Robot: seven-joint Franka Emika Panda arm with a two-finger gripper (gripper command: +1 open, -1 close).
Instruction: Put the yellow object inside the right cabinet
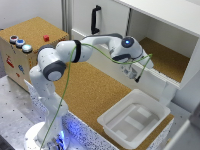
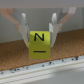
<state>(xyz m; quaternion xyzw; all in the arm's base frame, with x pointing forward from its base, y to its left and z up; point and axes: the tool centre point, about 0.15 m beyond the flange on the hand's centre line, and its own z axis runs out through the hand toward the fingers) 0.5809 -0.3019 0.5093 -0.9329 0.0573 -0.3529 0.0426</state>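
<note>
In the wrist view a small yellow cube, the yellow object [image 2: 40, 45], carries a black "N" mark and sits between my two fingers [image 2: 23, 29]. The gripper [image 2: 39, 40] is shut on it, with both fingers against its sides. Behind it lies the cork-brown floor [image 2: 15, 52] with a white edge [image 2: 45, 75] in front. In the exterior view the gripper [image 1: 135, 74] hangs at the front lip of the right cabinet [image 1: 167, 59], whose white walls and cork floor are open. The arm's hand hides the yellow object in that view.
A shallow white plastic bin [image 1: 133, 120] stands on the cork table [image 1: 95, 90] just below the gripper. The left compartment's white door has a black handle [image 1: 95, 20]. A cork box with buttons [image 1: 30, 42] stands at the exterior view's left. A yellow-green cable [image 1: 100, 50] runs along the arm.
</note>
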